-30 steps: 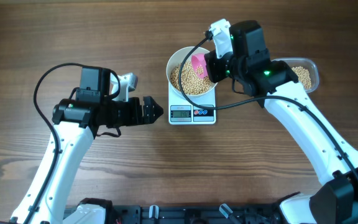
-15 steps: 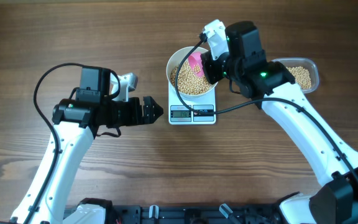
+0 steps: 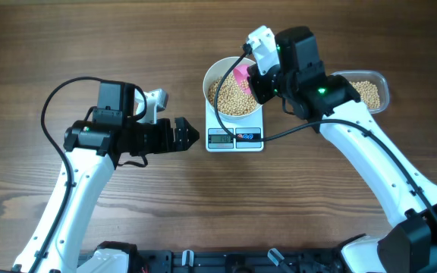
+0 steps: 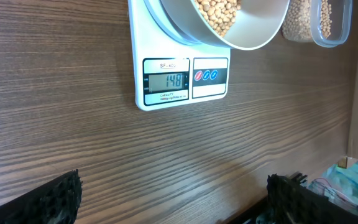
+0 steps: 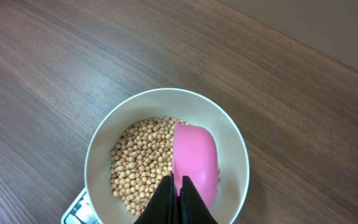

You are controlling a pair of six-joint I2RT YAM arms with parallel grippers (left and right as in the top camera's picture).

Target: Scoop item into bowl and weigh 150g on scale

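Right wrist shows the right gripper [image 5: 180, 188], jaws pinching the pink scoop [image 5: 196, 158], over beans [image 5: 138, 165] in the bowl [image 5: 236, 146] on the scale [image 4: 166, 102]; left gripper [image 3: 189, 135] jaws gape wide. Final topping-up, I judge: trickle in a few more beans.

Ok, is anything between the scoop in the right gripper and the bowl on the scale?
Nothing visible. The right gripper holds the pink scoop right over the open bowl, above the beans already inside. The left gripper is open, off to one side of the scale.
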